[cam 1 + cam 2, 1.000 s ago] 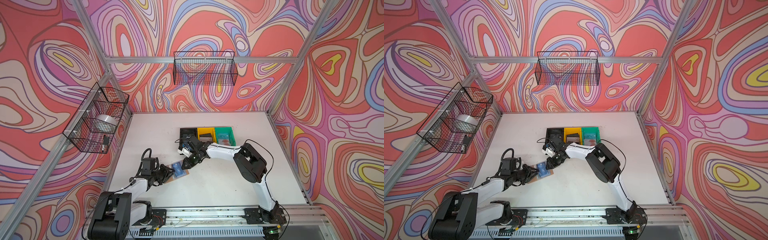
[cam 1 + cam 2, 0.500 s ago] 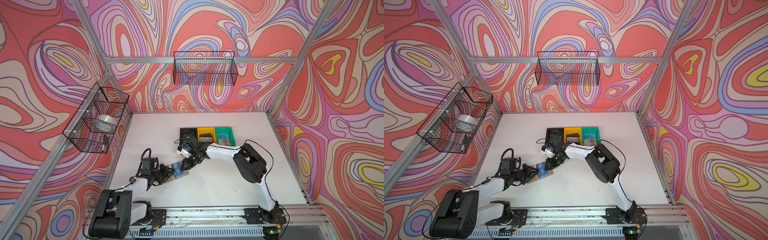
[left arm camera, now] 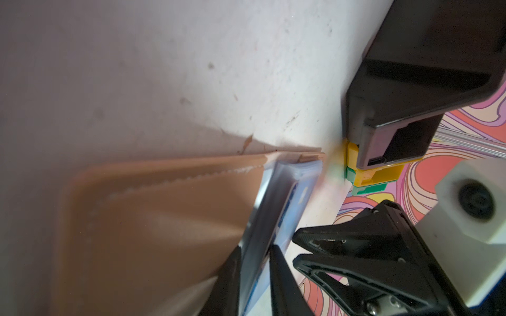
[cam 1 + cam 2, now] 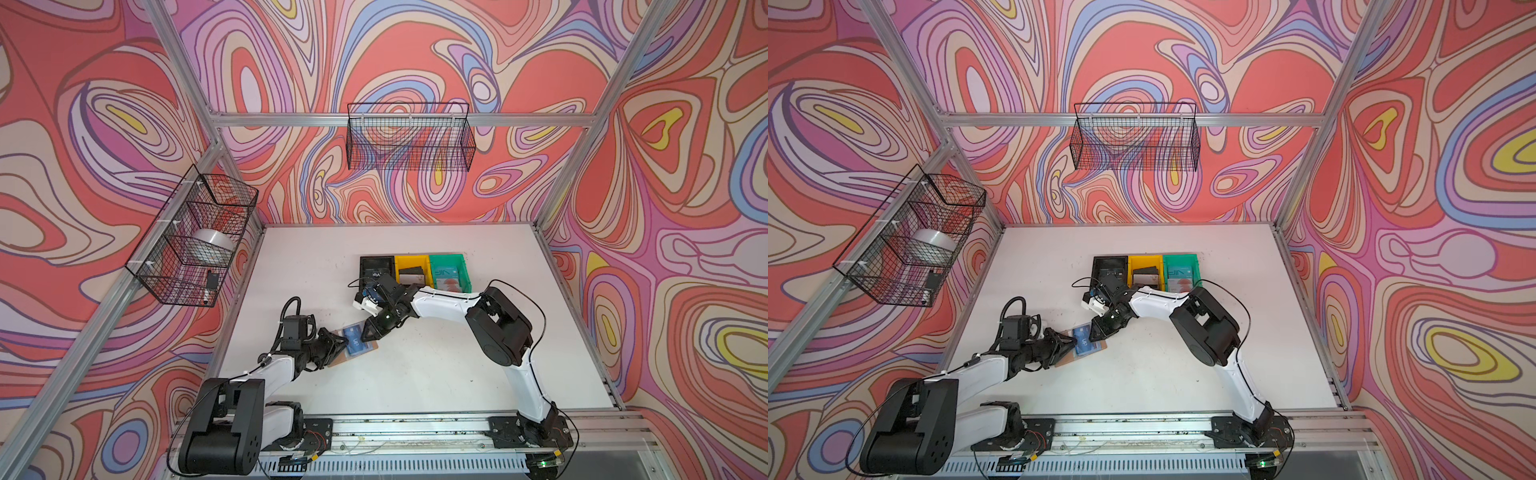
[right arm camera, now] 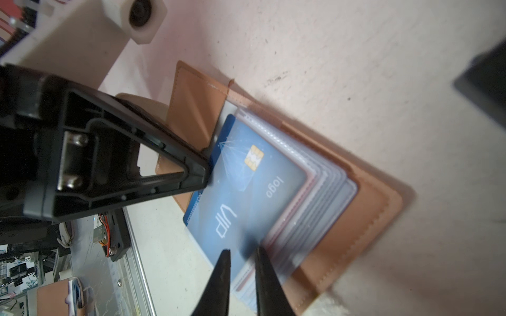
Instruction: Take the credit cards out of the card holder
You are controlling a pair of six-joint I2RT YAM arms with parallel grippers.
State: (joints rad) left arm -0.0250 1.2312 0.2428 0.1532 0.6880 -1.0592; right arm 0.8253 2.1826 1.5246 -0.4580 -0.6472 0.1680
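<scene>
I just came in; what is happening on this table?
An open tan card holder lies on the white table. The robot's left gripper pinches the end of the blue VIP card, which sticks partly out of the clear sleeve pages. The right gripper appears to clamp those pages from the other side.

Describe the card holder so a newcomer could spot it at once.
On the white table, look in front of the black, yellow and green bins, toward the front rail. The card holder lies open there: the only tan booklet, a blue VIP card showing in its clear sleeves.
</scene>
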